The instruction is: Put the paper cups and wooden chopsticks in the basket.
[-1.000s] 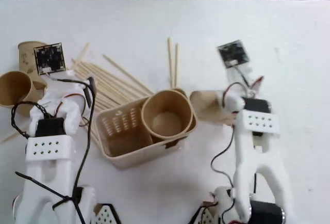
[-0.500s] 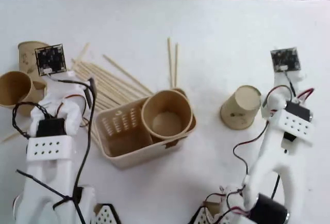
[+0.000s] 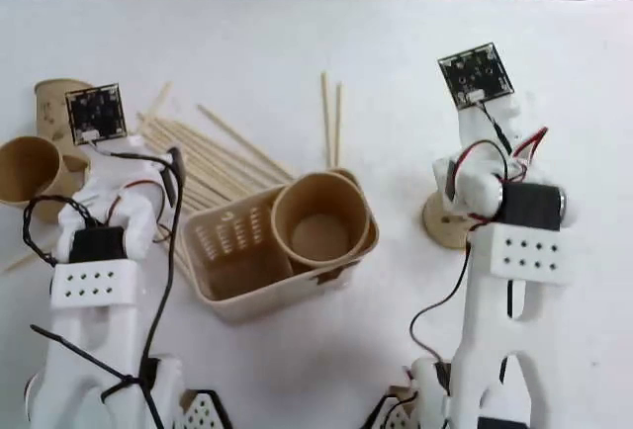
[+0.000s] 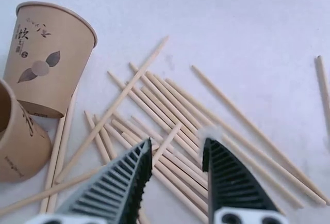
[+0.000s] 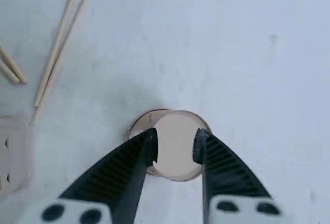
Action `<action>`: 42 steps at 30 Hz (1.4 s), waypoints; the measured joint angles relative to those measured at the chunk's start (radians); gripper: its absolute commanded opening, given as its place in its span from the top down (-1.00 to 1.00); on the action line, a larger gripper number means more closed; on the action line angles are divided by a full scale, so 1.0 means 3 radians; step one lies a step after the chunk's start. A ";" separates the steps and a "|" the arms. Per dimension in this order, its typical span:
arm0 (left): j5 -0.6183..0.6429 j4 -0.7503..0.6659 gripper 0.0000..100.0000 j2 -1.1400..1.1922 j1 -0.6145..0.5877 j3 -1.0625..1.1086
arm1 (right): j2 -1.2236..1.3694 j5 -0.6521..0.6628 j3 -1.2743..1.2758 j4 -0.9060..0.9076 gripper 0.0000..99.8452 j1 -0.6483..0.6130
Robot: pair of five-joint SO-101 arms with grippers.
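The white table [image 3: 297, 43] carries the basket [image 3: 247, 302] at centre, one paper cup [image 3: 321, 226] standing inside it. My right gripper [image 5: 174, 144] hangs, fingers narrowly apart, over a lone cup [image 5: 175, 164] right of the basket. My left gripper [image 4: 178, 154], fingers parted wider, hovers above chopsticks [image 4: 170, 105] scattered left of the basket, beside two cups [image 4: 46, 59].
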 measured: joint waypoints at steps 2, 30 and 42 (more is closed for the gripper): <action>0.0000 0.0000 0.65 0.0000 0.0000 0.0000 | 0.0251 0.0041 0.0000 -0.0138 0.75 0.0169; 0.0000 0.0000 0.65 0.0000 0.0000 0.0000 | 0.1064 0.0721 -0.1028 -0.0220 0.74 0.1805; 0.0000 0.0000 0.65 0.0000 0.0000 0.0000 | 0.0972 0.0946 -0.1100 0.1135 0.71 0.0481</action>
